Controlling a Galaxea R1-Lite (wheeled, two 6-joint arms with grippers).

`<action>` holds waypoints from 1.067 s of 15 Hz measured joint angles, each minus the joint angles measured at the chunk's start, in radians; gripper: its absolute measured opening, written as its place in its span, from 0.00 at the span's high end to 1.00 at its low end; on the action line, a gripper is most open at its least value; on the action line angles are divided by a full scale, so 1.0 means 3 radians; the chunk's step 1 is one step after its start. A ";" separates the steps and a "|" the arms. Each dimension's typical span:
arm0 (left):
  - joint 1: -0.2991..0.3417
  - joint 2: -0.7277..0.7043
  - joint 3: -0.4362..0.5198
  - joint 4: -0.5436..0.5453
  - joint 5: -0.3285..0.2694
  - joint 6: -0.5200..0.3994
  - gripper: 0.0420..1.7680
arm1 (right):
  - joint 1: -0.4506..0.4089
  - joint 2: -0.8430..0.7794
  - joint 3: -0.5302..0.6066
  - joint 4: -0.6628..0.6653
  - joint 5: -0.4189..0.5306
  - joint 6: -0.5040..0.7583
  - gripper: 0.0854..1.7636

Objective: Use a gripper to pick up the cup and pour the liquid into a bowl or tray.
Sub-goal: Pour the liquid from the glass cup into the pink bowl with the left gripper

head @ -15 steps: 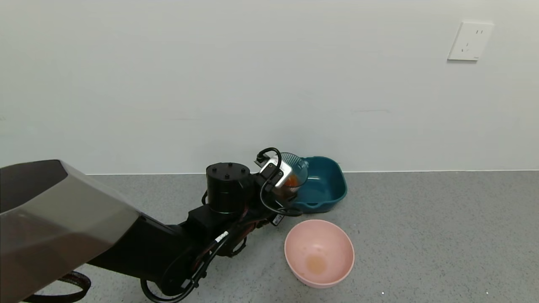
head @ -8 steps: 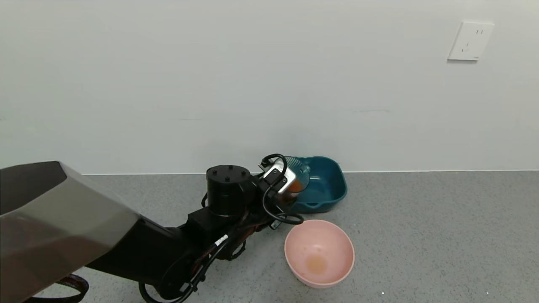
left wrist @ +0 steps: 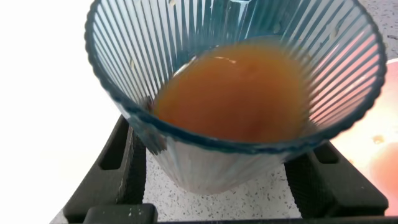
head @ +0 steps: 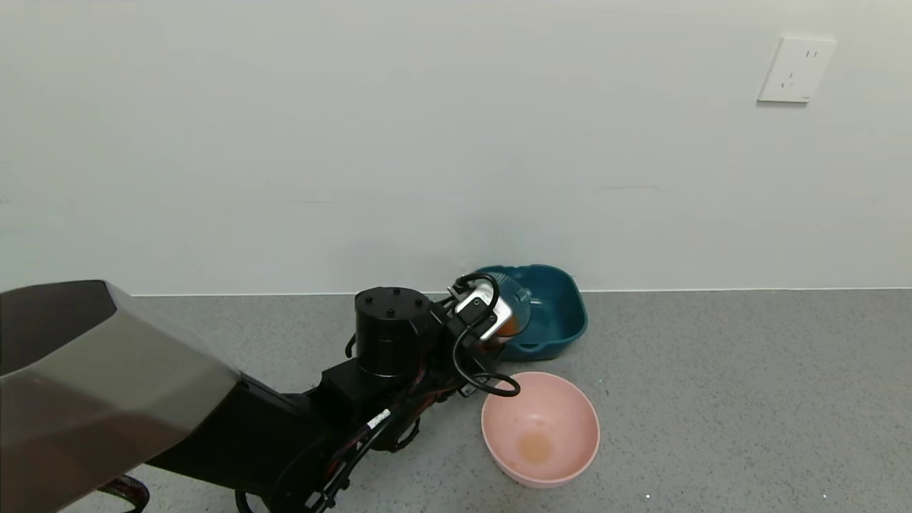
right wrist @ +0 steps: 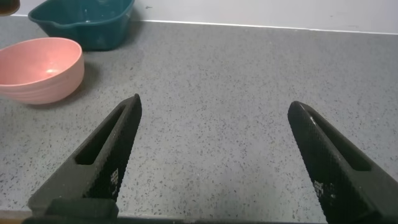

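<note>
Left gripper (head: 502,320) clamping the cup (left wrist: 233,93), carrying juice (left wrist: 239,93) at the pink bowl's (head: 540,427) eleven o'clock, beside the teal basin (head: 552,310). Best keeping level (partly full) until over the bowl. Right gripper (right wrist: 214,155) gaping, holding nothing.

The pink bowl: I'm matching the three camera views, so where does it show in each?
Head view: pink bowl sits low and centre-right on the grey floor, nearer than the teal basin.
Left wrist view: only a pink sliver at the right edge, behind the cup.
Right wrist view: upper left corner.
Shared landmark: the teal basin, beside the bowl in head and right wrist views.
</note>
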 joint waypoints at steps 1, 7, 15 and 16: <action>-0.0013 0.0000 0.0003 0.0000 0.0007 0.0024 0.29 | 0.0000 0.0000 0.0000 0.0000 0.0000 0.0000 0.03; -0.0039 0.0001 0.0003 -0.0004 0.0015 0.0168 0.29 | 0.0000 0.0000 0.0000 0.0000 0.0000 0.0000 0.03; -0.0042 -0.0001 0.0094 -0.0018 0.0013 0.0452 0.29 | 0.0000 0.0000 0.0000 0.0000 -0.0001 0.0000 0.03; -0.0044 -0.0005 0.0109 -0.0019 0.0013 0.0499 0.29 | 0.0000 0.0000 0.0000 0.0000 -0.0001 0.0001 0.03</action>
